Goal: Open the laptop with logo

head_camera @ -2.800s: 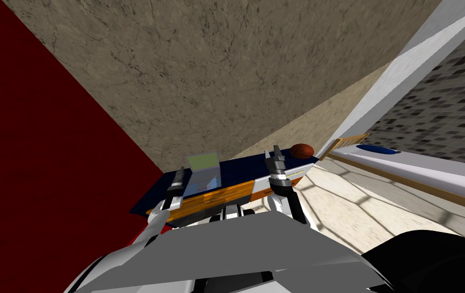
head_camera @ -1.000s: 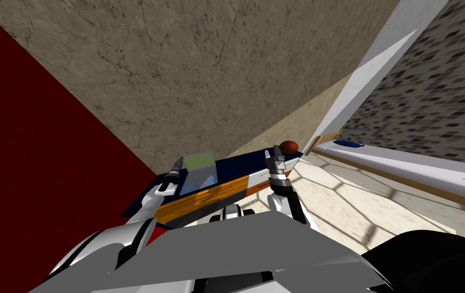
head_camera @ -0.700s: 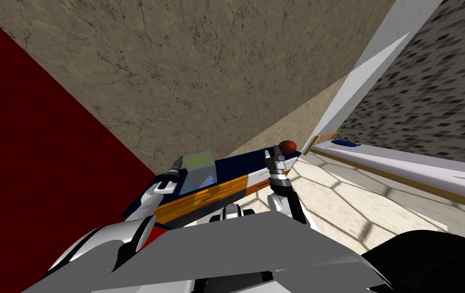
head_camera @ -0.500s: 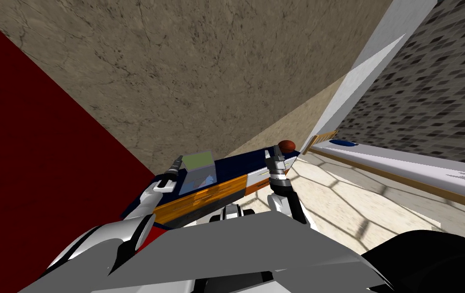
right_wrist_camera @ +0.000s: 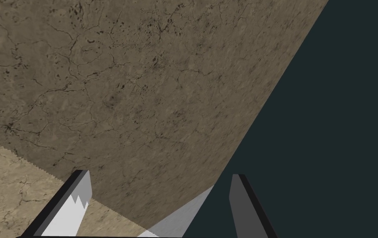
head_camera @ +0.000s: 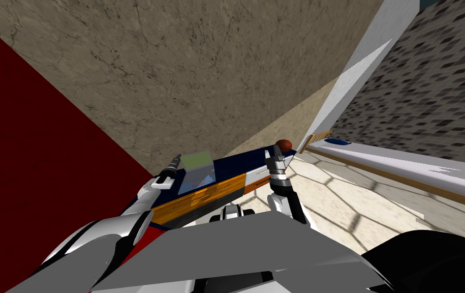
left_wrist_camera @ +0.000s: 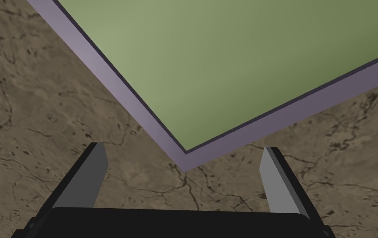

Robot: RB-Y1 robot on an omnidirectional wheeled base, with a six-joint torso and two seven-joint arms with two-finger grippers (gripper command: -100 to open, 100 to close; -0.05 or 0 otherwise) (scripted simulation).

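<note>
The laptop (head_camera: 198,160) stands on a desk (head_camera: 241,164) with a navy top and an orange front. Its lid is raised and shows a plain green face, and its pale blue base lies toward me. My left gripper (head_camera: 176,158) hovers just left of the lid. In the left wrist view a corner of the green, purple-framed lid (left_wrist_camera: 233,62) points at the gap of the left gripper (left_wrist_camera: 182,147), whose fingers stand open and apart from it. My right gripper (head_camera: 276,151) is raised over the desk's right end, and in the right wrist view the right gripper (right_wrist_camera: 159,173) is open and holds nothing.
A brown ball (head_camera: 283,144) lies on the desk's far right end. A dark red wall (head_camera: 33,152) rises on the left and a brown stone wall (head_camera: 200,76) behind the desk. A long white, wood-edged piece of furniture (head_camera: 404,170) runs along the right over a tiled floor.
The whole head picture has drifted left, so I have turned a little. My left elbow has moved higher and further left. My right gripper keeps its place, my left one has moved up beside the lid, and both stay open.
</note>
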